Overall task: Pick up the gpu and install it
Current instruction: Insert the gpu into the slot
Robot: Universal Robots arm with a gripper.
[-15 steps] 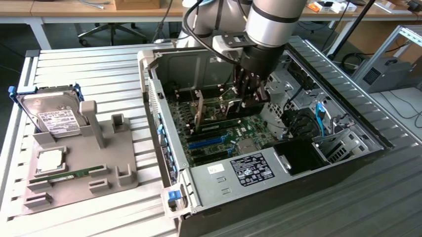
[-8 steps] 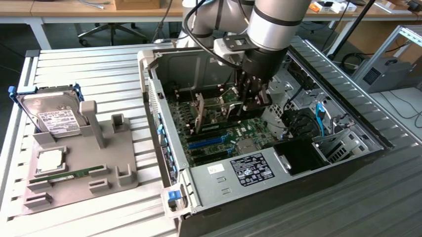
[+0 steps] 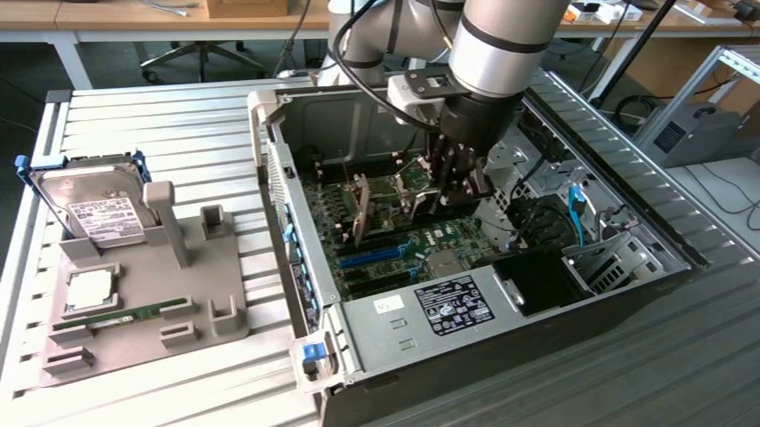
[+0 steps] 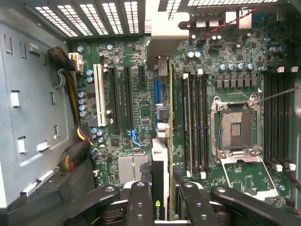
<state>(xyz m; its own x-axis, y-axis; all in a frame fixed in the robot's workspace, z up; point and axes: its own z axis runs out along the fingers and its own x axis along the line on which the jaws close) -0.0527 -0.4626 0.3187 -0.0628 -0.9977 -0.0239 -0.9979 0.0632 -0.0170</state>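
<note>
The slatted worktop (image 3: 155, 116) carries an open computer case (image 3: 279, 178) laid on its side, presumably so the arm (image 3: 505, 44) can reach straight down onto the motherboard (image 4: 146, 117). Beside the case, toward the exterior view's left, a grey fixture (image 3: 226, 302) props up the hard drive (image 3: 95, 209) and cradles a memory stick (image 3: 119, 316), each part kept in its own seat for picking.

The gpu (image 4: 160, 160) is inside the case, seen edge-on from the wrist, running in line with the blue slot (image 4: 157, 92). Its silvery bracket (image 4: 162, 28) points toward the vented rear wall. That upright, edge-down hold looks chosen so the card's contact edge meets the slot and the bracket meets the rear opening. The gripper (image 4: 164, 207) pinches the card from both faces, its fingers (image 4: 141, 202) pressed against it at the end away from the bracket.

The card's lower edge is hidden by its own body, so I cannot tell whether it is seated or just above the slot (the blue slot shows partly beside it). In the exterior view the gripper (image 3: 457, 182) covers only part of the card.
</note>
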